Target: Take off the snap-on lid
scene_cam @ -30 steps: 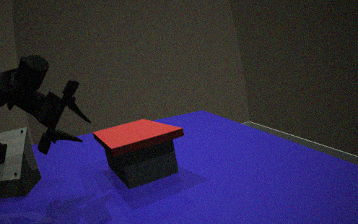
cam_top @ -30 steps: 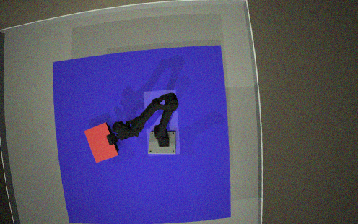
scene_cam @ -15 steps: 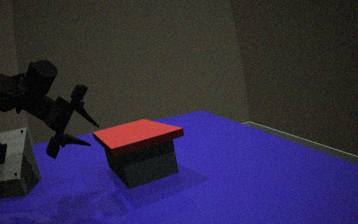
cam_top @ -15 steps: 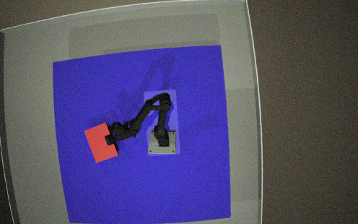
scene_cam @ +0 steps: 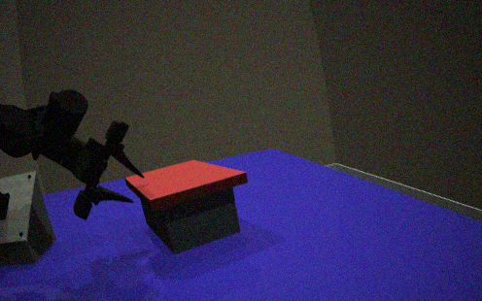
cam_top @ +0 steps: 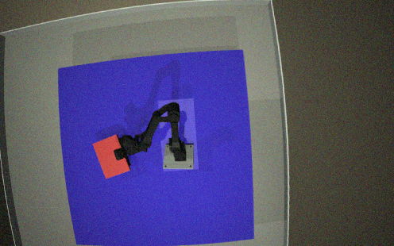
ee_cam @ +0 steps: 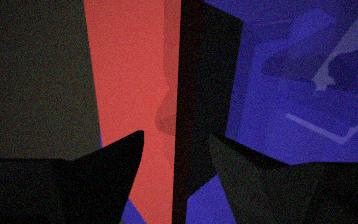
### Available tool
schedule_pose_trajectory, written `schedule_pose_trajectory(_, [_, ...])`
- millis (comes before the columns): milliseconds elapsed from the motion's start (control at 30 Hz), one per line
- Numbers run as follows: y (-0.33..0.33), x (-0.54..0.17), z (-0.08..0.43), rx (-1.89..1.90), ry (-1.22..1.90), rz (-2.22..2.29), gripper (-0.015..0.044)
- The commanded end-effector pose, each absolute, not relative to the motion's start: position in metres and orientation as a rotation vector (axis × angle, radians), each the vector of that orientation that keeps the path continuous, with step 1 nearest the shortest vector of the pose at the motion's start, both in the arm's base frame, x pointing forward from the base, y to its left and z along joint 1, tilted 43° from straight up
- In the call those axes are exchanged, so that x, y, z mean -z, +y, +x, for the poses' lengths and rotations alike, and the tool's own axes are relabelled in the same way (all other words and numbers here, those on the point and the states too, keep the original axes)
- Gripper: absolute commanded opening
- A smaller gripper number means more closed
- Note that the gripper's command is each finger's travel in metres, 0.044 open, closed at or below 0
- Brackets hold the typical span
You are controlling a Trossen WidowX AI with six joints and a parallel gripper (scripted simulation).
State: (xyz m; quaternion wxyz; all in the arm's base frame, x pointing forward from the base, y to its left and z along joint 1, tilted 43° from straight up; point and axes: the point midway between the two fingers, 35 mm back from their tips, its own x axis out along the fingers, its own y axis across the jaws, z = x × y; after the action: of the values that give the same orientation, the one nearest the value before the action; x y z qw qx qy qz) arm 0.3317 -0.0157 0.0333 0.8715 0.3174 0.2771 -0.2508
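The red lid (cam_top: 112, 167) (scene_cam: 194, 179) (ee_cam: 131, 75) lies flat on the dark storage box (scene_cam: 201, 220) (ee_cam: 212, 75) and overhangs its walls. The box stands upright on the blue table surface. My gripper (scene_cam: 138, 189) (ee_cam: 177, 137) is open, tilted downward, at the lid's edge nearest the arm base. In the exterior view, one fingertip is above the lid's top and the other is lower, beside the overhang. In the wrist view the lid's dark edge runs between the two fingertips, and neither finger visibly presses on it. The top view hides the fingertips from above.
The arm's grey base plate (cam_top: 168, 162) (scene_cam: 15, 209) stands to the right of the box in the top view. A lighter rectangle (cam_top: 187, 109) lies under the arm. The blue surface (cam_top: 159, 206) (scene_cam: 364, 243) is bordered by a grey floor (cam_top: 32, 99) with a raised rim.
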Motion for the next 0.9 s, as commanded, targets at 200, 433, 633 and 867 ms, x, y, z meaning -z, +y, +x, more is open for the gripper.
schedule_pose_trajectory(200, [-0.0177, -0.0286, 0.3369, 0.519, 0.579, 0.659, 0.0169])
schedule_pose_trajectory(433, [-0.0177, -0.0286, 0.3369, 0.519, 0.579, 0.659, 0.0123])
schedule_pose_trajectory(633, [-0.0177, -0.0286, 0.3369, 0.519, 0.579, 0.659, 0.0043])
schedule_pose_trajectory(867, [-0.0165, -0.0297, 0.3374, 0.516, 0.578, 0.665, 0.0000])
